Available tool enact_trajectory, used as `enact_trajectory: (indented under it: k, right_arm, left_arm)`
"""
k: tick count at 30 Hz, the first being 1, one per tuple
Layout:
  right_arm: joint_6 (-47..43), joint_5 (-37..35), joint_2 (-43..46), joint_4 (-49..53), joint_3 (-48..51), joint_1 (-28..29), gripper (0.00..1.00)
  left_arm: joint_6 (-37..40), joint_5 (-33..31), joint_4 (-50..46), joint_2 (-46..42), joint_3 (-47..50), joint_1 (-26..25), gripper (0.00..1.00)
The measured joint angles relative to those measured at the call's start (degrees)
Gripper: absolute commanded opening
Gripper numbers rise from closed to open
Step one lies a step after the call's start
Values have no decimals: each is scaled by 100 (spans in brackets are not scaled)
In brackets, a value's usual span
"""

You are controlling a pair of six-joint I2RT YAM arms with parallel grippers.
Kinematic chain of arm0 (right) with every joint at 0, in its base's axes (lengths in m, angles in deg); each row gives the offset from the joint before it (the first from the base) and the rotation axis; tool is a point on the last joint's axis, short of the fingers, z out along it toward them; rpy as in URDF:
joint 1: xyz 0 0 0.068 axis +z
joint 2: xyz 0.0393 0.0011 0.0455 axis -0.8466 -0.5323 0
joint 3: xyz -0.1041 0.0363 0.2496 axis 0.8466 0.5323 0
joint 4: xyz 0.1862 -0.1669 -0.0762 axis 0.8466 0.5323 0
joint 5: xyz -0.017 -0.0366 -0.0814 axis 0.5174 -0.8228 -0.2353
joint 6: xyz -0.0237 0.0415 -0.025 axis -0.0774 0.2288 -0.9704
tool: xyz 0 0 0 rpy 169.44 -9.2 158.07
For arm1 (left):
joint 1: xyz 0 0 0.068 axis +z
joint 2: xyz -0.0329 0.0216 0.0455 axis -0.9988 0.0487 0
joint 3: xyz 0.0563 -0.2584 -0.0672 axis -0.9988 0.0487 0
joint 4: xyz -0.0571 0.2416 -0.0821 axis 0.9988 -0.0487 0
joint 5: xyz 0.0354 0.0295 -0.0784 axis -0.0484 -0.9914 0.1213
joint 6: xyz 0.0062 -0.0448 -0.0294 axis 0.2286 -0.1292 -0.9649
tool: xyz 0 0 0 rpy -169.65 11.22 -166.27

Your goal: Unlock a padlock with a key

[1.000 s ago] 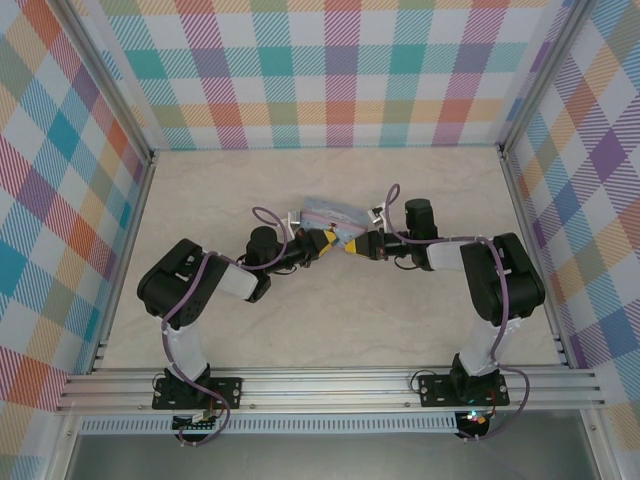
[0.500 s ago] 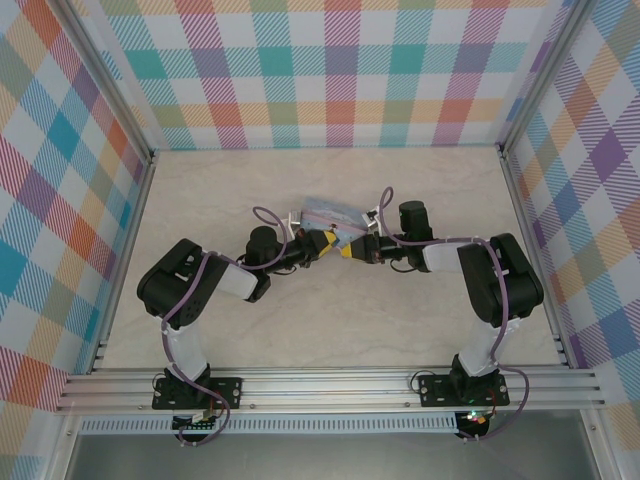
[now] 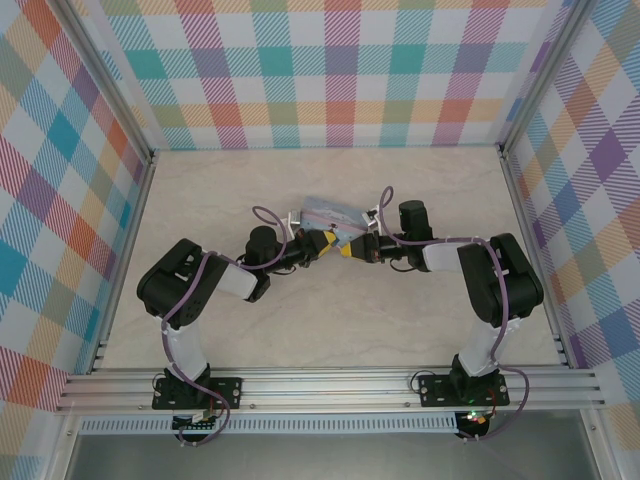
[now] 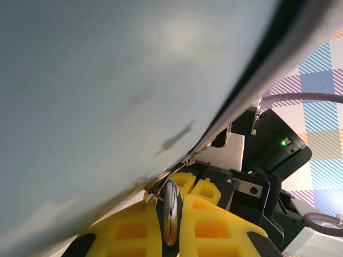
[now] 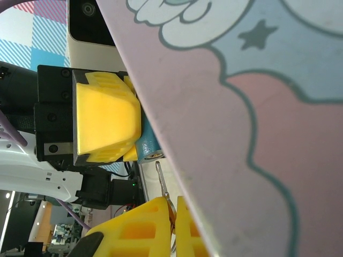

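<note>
Plaid walls, pale marble bench point(image 3: 330, 320). Mid-bench, by the tin point(image 3: 335, 213), both claws meet tip to tip. L claw point(image 3: 324, 242) pinches the padlock point(image 5: 146, 147). R claw point(image 3: 349, 250) pinches the key point(image 5: 161, 182), its tip just beside the padlock, apparently not inserted. Picking up done; to do: insert, turn, open.

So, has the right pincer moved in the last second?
Yes, slightly: the right pincer has edged left along the tin box, closer to the left pincer.
</note>
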Motion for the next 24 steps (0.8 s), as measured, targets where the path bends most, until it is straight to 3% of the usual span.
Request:
enact_trajectory:
  k: [24]
  right_arm:
    - [413,-46,-74,-422,-57,57,7]
  left_arm:
    - [-26,-2,59,0,7,72,0]
